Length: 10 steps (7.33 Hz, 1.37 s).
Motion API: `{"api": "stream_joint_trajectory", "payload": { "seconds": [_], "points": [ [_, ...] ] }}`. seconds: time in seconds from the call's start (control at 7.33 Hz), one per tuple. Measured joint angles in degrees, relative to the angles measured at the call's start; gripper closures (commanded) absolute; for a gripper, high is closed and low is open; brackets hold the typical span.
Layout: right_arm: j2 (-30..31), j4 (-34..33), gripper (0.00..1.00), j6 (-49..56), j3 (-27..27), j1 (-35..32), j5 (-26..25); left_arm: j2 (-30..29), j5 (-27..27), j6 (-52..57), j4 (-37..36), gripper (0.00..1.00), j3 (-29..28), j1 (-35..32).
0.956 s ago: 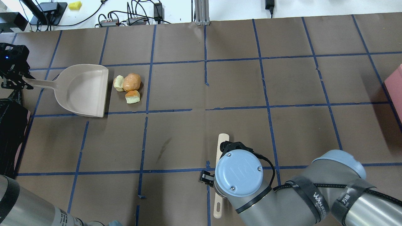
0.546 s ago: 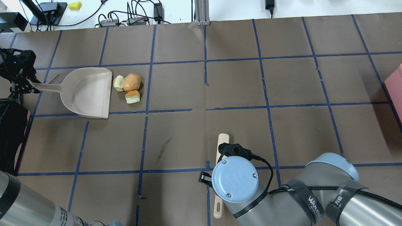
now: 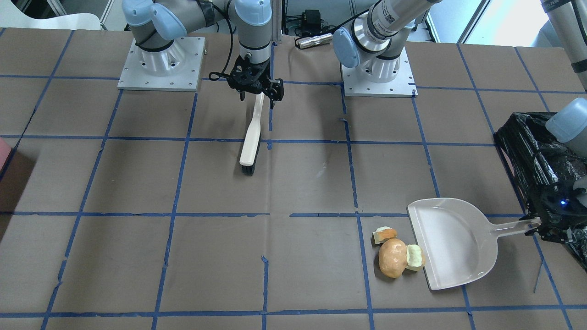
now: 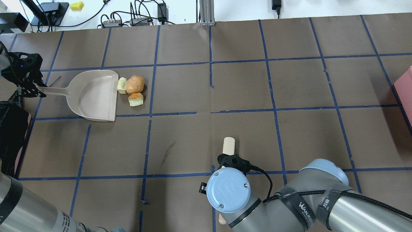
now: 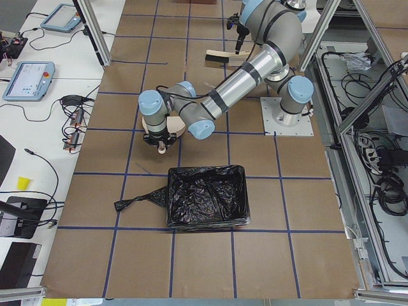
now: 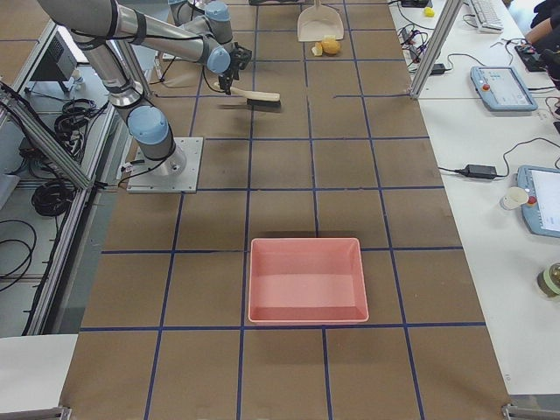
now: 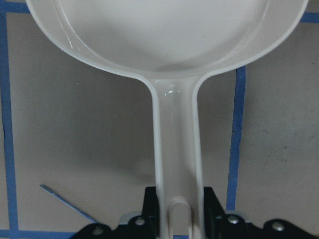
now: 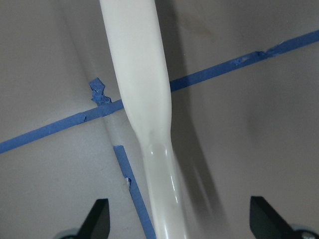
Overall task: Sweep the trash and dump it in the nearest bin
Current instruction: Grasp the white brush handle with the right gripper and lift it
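Left hand [image 4: 33, 90] first: you've got it clamped on the handle end of the dustpan [image 4: 93, 95], pan held just above the tabletop [image 4: 289, 135] with its open lip facing the trash. The tan-orange lump [image 4: 135, 84] sits just beyond that lip. One pale yellow-green scrap [image 4: 121, 85] is right at the edge and looks to be touching it, and the orange-topped scrap [image 4: 135, 99] is beside the lump. Nothing is in the pan yet.

Over to your right hand [image 3: 255, 89]: it's spread wide over the handle of the brush [image 3: 250, 137]. The wrist view shows both fingers well clear of the handle, so there's no grip. The brush lies on the tabletop, well apart from the trash.

By my read you're early. The pan is nearly staged, but the brush pickup, the sweep and the dump are all ahead. The black-lined bin [image 5: 205, 196] waits near the pan's handle end, far closer than the pink tray [image 6: 304, 280].
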<state>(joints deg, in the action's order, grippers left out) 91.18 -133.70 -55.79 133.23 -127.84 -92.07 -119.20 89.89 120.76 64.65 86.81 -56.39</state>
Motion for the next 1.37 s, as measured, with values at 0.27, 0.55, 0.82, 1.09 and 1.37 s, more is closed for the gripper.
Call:
{"api": "stream_joint_trajectory", "payload": {
  "seconds": [0.27,0.55,0.82,1.09,1.37],
  "points": [
    [-1.33,-1.06,0.0,-0.08,-0.06,-0.93,-0.67,-0.14,0.02,-0.07,-0.03,0.96,0.02,-0.36],
    [-1.34,-1.2,0.03,0.82,-0.07,-0.96,-0.81,-0.17,0.01,-0.02,-0.07,0.96,0.11,-0.68],
    [-1.17,-1.21,0.03,2.01,-0.07,-0.78,-0.85,-0.21,-0.05,-0.01,-0.11,0.97,0.23,-0.72],
    [-1.11,-1.21,0.02,2.52,-0.07,-0.62,-1.01,-0.19,-0.1,-0.02,-0.1,0.97,0.62,-0.79],
    [-0.76,-1.14,0.03,3.38,-0.08,-0.55,-2.44,-0.16,0.01,0.0,-0.5,0.96,1.1,-0.82]
  ]
}}
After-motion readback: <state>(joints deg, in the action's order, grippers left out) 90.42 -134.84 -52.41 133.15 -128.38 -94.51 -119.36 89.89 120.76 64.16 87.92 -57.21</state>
